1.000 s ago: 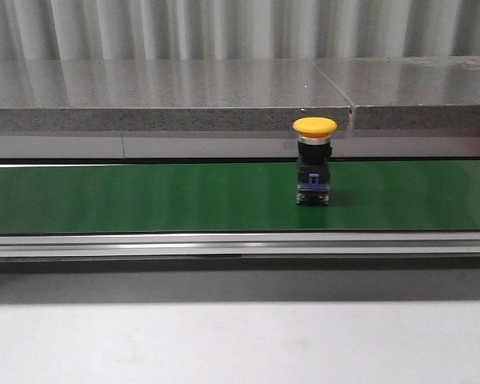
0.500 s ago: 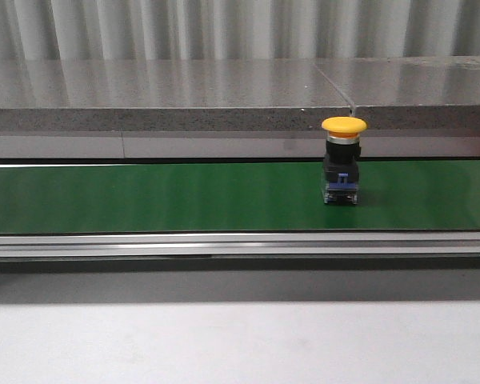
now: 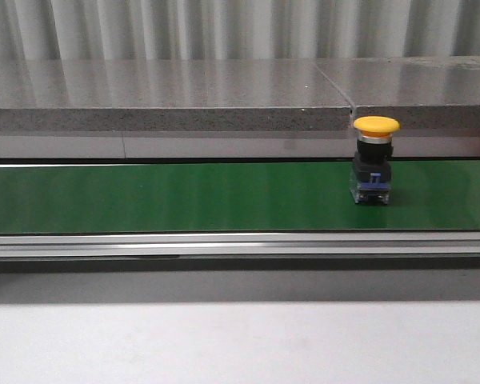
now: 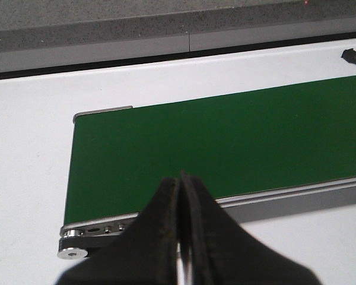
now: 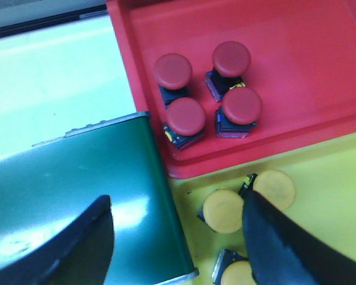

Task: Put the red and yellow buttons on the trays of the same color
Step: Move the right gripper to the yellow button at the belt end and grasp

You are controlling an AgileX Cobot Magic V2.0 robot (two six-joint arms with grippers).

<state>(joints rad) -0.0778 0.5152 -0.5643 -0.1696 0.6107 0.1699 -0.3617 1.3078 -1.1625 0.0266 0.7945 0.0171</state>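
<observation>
The right pincer hides part of a yellow button cut off by the frame edge.

Industrial test cell or factory-style lab bench. Evidence: green conveyor belt with aluminium side rail, end roller and bolted bracket visible in left wrist view. Belt mounted on plain white table. Grey speckled stone-like ledge along far edge of table, corrugated metal wall behind. Industrial push-button switch standing upright on belt. Red tray and yellow tray at belt's end hold sorted push-buttons.
</observation>
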